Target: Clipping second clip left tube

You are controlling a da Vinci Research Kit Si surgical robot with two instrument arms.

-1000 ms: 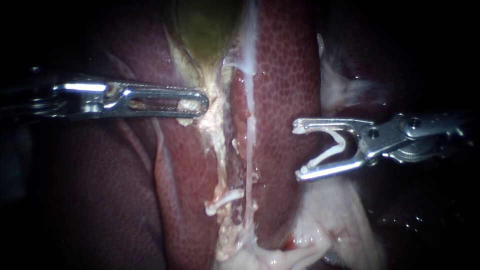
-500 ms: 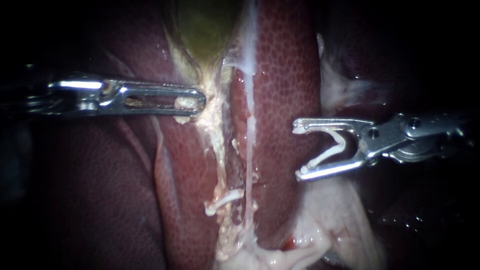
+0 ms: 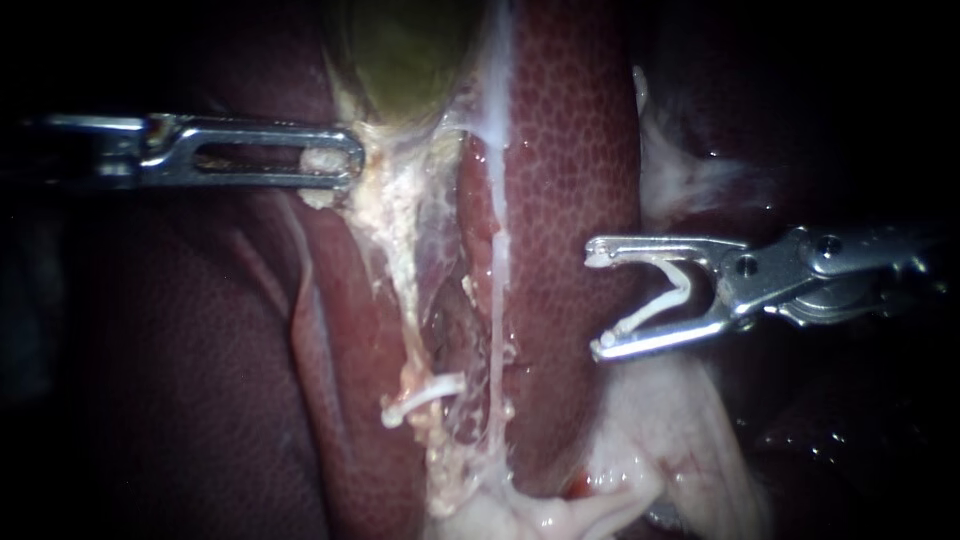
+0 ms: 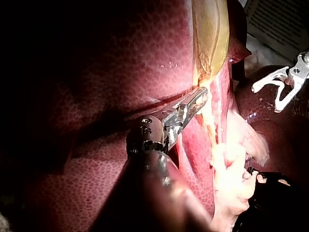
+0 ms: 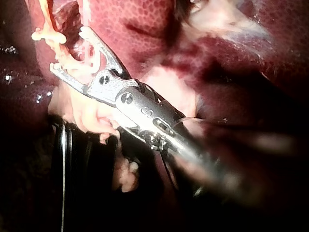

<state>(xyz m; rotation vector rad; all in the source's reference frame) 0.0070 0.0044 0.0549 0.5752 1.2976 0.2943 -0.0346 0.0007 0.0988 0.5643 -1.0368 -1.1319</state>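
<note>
My left instrument (image 3: pixel 335 160) has its slotted jaws shut on pale tissue at the neck of the greenish gallbladder (image 3: pixel 400 50) and holds it out to the left. The left tube (image 3: pixel 405 290) runs down from there, stretched, with a white clip (image 3: pixel 420 397) across its lower part. A thin whitish right tube (image 3: pixel 496 300) lies beside it. My right instrument (image 3: pixel 600 300) hovers over the liver (image 3: pixel 570 150), to the right of both tubes and apart from them. Its jaws stand wide and hold an open white clip (image 3: pixel 665 295) between them. The left wrist view shows my left instrument (image 4: pixel 200 96) on the gallbladder's neck.
Pale fatty tissue (image 3: pixel 660 440) spreads below my right instrument. Dark red liver (image 3: pixel 200 350) fills the left side. In the right wrist view my right instrument (image 5: pixel 67 50) sits above pale tissue (image 5: pixel 91 116), with a black cable (image 5: pixel 63 164) alongside.
My left instrument has moved up and to the left, pulling the gallbladder neck with it. The left tube is now stretched and its clip has shifted left. My right instrument has stayed still.
</note>
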